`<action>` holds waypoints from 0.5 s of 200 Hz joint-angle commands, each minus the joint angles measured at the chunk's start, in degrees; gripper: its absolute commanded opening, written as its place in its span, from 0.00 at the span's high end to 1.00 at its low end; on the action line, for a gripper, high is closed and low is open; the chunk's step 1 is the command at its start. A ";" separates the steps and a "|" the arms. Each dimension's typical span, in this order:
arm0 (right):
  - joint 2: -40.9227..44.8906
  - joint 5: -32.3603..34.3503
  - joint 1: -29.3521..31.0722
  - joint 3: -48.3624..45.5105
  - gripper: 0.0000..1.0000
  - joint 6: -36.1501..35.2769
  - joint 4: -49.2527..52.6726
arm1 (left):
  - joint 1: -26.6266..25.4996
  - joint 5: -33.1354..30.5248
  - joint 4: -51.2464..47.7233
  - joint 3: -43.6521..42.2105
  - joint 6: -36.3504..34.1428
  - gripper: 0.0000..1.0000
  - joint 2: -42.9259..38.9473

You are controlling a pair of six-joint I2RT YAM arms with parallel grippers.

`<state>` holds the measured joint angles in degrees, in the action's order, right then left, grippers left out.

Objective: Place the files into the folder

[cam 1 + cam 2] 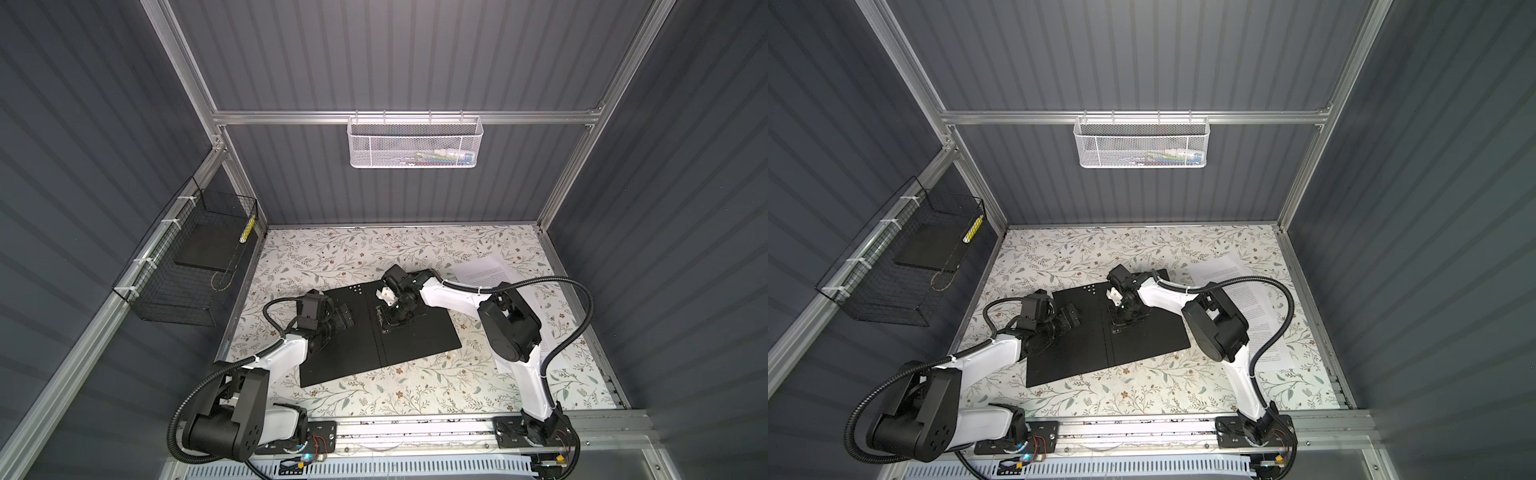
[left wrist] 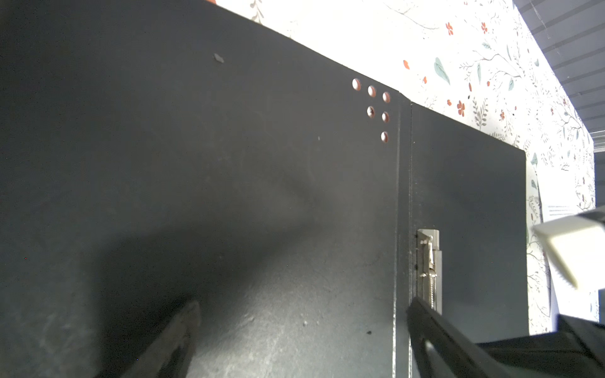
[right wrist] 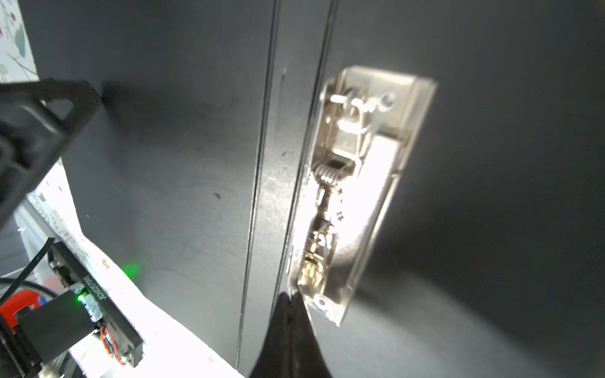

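The folder [image 1: 415, 336] [image 1: 1142, 336] lies open on the flowered table, black inside facing up, in both top views. Its metal clip [image 1: 381, 318] [image 3: 353, 196] sits just right of the spine. My left gripper [image 1: 343, 318] [image 2: 302, 307] hovers open low over the folder's left half [image 2: 229, 163], with nothing between its fingers. My right gripper [image 1: 390, 324] [image 3: 288, 297] points down, shut, with its tip at one end of the clip. The files [image 1: 494, 270] [image 1: 1262, 328], white printed sheets, lie on the table to the right, partly under the right arm.
A black wire basket [image 1: 187, 266] hangs on the left wall and a white mesh basket [image 1: 415, 141] on the back rail. Grey walls close the table on three sides. The right arm's elbow [image 1: 509, 324] stands over the files.
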<state>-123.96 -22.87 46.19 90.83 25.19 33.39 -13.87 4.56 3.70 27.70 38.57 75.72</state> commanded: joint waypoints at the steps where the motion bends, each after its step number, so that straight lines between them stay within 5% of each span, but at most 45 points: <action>1: -1.32 1.47 0.30 0.87 1.00 -0.96 3.19 | 0.51 -0.43 -12.17 -2.66 0.15 0.00 2.39; 55: -2.06 3.01 0.36 0.90 1.00 -1.38 5.06 | 0.55 -0.43 -12.23 -2.55 0.13 0.00 2.41; 100: 2.34 -4.37 -0.95 -3.75 1.00 0.48 -2.59 | 0.51 -0.43 -12.22 -2.66 0.10 0.00 2.33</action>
<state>-123.87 -26.57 45.78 88.73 25.41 31.46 -13.87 4.54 3.70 27.70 38.57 75.72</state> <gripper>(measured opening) 0.048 0.996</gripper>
